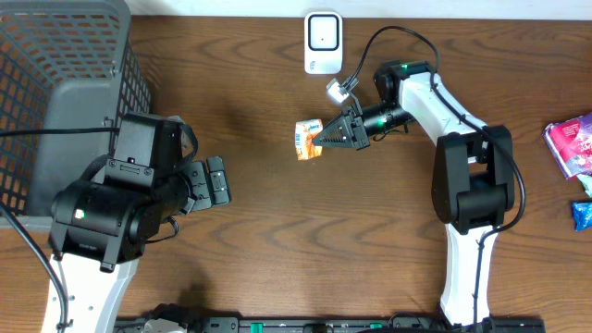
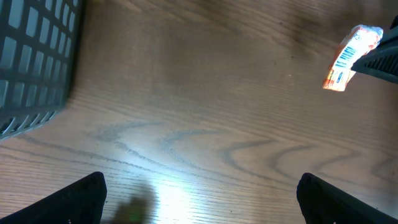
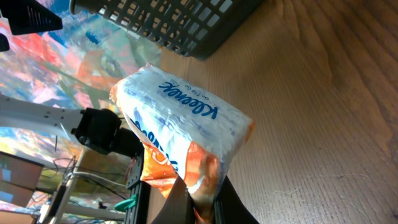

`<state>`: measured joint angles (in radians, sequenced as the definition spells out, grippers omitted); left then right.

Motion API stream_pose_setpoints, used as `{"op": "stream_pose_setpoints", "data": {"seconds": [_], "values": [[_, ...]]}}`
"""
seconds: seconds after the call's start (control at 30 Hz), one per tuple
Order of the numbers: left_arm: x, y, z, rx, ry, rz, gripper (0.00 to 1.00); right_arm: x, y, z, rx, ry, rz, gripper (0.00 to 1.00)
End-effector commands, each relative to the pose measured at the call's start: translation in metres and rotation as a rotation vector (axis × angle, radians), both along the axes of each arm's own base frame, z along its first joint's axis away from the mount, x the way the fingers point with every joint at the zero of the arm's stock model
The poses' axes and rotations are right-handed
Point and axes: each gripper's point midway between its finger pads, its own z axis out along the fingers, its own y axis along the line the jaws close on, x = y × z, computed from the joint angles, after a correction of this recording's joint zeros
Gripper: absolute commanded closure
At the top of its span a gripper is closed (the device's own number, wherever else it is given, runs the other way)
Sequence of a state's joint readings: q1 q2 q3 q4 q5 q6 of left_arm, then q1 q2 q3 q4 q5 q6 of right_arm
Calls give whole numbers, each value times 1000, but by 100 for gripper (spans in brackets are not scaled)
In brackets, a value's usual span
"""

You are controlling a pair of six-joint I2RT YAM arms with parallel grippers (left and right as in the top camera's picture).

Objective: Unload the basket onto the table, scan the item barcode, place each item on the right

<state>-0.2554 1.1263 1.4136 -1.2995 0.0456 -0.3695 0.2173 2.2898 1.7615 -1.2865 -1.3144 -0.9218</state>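
A small orange and white Kleenex tissue pack [image 1: 308,139] hangs above the table's middle, pinched at its edge by my right gripper [image 1: 335,135]. In the right wrist view the pack [image 3: 180,127] fills the centre, its end squeezed between the shut fingers [image 3: 200,208]. The white barcode scanner [image 1: 323,42] stands at the table's far edge, just beyond the pack. In the left wrist view the pack [image 2: 348,57] shows a barcode at the upper right. My left gripper [image 1: 217,181] rests at the left, open and empty, its black fingertips [image 2: 81,196] spread wide over bare wood.
A grey plastic basket [image 1: 65,83] occupies the far left corner, its corner also in the left wrist view [image 2: 34,62]. Coloured packets [image 1: 572,148] lie at the right edge of the table. A cable loops from the right arm near the scanner.
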Motion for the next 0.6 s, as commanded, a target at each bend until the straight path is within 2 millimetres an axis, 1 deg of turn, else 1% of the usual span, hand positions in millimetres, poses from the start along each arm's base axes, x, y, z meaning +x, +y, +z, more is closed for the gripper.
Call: {"op": "stream_pose_setpoints", "data": {"seconds": [0.0,0.3,0.37,0.43,0.47,0.53,0.57], "values": [[1,3,0,9,-1,15,2,2,1,10,28,-38,0,99],[1,3,0,9,-1,15,2,2,1,10,24,-18,-4,99],[1,3,0,9,-1,15,2,4,2,14,37,18,-21,99],[1,3,0,9,-1,15,2,12,4,21,54,98,-57,99],[1,3,0,9,-1,15,2,17,4,23,34,145,-76,99],[1,3,0,9,-1,15,2,37,1,11,-166,182,-143,99],[1,3,0,9,-1,15,2,49,-4,0,-298,192,-204,98]]}}
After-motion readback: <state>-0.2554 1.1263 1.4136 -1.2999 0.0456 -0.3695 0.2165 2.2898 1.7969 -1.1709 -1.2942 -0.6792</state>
